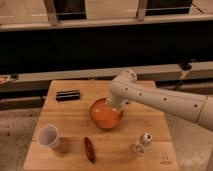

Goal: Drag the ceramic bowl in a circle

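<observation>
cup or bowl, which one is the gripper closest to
The ceramic bowl, orange and the widest item: the gripper is at its far rim. The white cup stands well apart near the table's left edge.
</observation>
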`<action>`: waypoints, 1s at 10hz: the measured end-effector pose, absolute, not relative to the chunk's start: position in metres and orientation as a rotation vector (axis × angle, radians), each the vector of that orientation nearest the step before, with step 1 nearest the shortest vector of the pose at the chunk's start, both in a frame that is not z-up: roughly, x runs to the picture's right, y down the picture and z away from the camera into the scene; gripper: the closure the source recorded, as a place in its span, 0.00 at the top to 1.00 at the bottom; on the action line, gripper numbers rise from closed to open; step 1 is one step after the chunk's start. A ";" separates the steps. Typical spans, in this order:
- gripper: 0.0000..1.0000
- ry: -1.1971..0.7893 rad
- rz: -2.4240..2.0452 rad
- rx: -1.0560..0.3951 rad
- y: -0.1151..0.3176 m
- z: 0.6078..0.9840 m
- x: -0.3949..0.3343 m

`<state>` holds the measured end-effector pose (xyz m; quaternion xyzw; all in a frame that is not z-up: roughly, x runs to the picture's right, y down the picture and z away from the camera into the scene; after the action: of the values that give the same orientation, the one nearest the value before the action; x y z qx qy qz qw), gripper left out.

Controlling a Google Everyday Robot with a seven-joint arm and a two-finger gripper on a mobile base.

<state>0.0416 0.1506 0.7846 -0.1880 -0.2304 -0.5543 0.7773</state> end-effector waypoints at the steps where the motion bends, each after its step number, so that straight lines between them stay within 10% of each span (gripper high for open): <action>1: 0.80 -0.494 -1.195 -0.415 0.152 0.787 0.045; 10: 0.80 -0.499 -1.163 -0.438 0.162 0.805 0.064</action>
<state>0.0642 0.1619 0.8045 -0.2030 -0.2314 -0.5392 0.7839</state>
